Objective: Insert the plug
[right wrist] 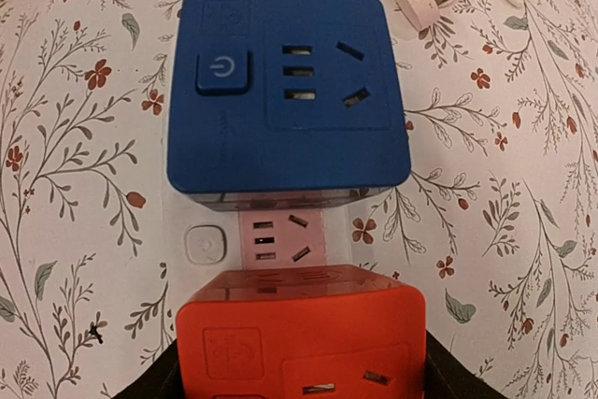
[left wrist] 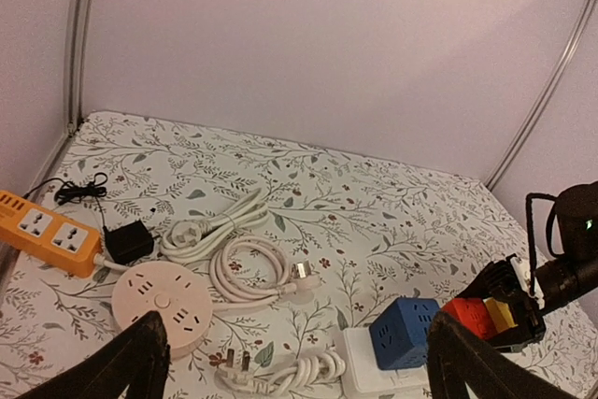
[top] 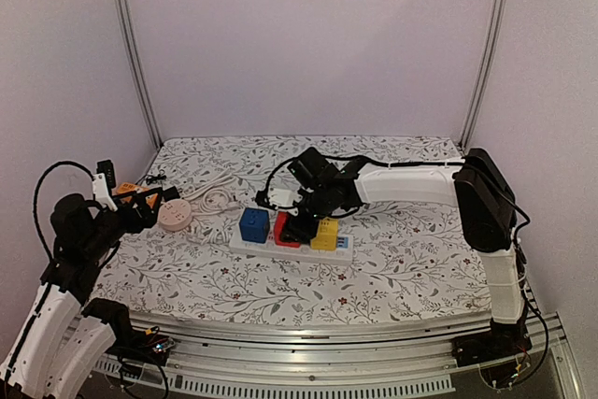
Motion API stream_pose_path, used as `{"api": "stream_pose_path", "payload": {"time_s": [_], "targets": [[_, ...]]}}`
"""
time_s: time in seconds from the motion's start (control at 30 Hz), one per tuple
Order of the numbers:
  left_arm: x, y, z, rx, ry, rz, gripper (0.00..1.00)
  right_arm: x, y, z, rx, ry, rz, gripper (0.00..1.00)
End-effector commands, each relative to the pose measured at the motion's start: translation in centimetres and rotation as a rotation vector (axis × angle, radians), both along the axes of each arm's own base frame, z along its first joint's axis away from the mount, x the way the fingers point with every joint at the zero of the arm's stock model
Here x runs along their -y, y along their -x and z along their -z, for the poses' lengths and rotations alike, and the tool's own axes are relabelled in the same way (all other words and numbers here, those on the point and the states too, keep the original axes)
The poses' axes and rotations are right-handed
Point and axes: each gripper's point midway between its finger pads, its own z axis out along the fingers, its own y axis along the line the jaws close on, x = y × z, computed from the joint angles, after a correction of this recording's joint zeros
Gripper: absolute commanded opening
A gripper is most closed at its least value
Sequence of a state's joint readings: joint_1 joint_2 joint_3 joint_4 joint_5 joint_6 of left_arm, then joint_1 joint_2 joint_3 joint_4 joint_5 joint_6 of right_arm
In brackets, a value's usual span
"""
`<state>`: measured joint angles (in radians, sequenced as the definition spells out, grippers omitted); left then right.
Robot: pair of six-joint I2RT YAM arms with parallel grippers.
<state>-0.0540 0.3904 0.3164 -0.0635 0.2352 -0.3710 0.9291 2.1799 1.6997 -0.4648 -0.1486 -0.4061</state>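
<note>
On the floral-cloth table [top: 411, 259] a white power strip [top: 245, 244] lies roughly in the middle, carrying three cube adapters in a row: blue cube adapter [right wrist: 285, 91], red cube adapter [right wrist: 299, 334] and yellow cube adapter [top: 325, 234]. The right arm reaches in from the right, its right gripper [top: 301, 223] down over the red one. In the right wrist view the dark fingers [right wrist: 448, 382] lie against both sides of the red cube adapter, clamped on it. The cube sits directly over the strip, just beside the blue cube, with one uncovered pink-faced socket [right wrist: 280, 240] and a small white button [right wrist: 206, 246] between them. Whether its pins are fully seated in the strip cannot be told from here.

The left gripper [left wrist: 296, 320] hovers over the left side of the table, its fingers spread wide apart and holding nothing. Before it lie a round pink socket hub [left wrist: 161, 304], an orange power strip [left wrist: 47, 231] at the far left edge, a black adapter [left wrist: 126, 242] just beside that strip, coiled white cables [left wrist: 245, 273] and a white cord with a three-pin plug [left wrist: 238, 362] near the blue cube.
</note>
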Motion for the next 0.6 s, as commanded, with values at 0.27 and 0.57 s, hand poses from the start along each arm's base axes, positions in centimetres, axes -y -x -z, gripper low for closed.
{"api": "stream_pose_path", "payload": {"time_s": [0.27, 0.57], "targets": [[0.1, -0.2, 0.6, -0.013, 0.0, 0.009, 0.95, 11.3, -6.8, 2.3, 0.119, 0.169, 0.44, 0.44], [0.1, -0.2, 0.5, -0.008, -0.001, 0.013, 0.94, 28.8, -12.2, 2.4, 0.018, 0.187, 1.069, 0.45]]}}
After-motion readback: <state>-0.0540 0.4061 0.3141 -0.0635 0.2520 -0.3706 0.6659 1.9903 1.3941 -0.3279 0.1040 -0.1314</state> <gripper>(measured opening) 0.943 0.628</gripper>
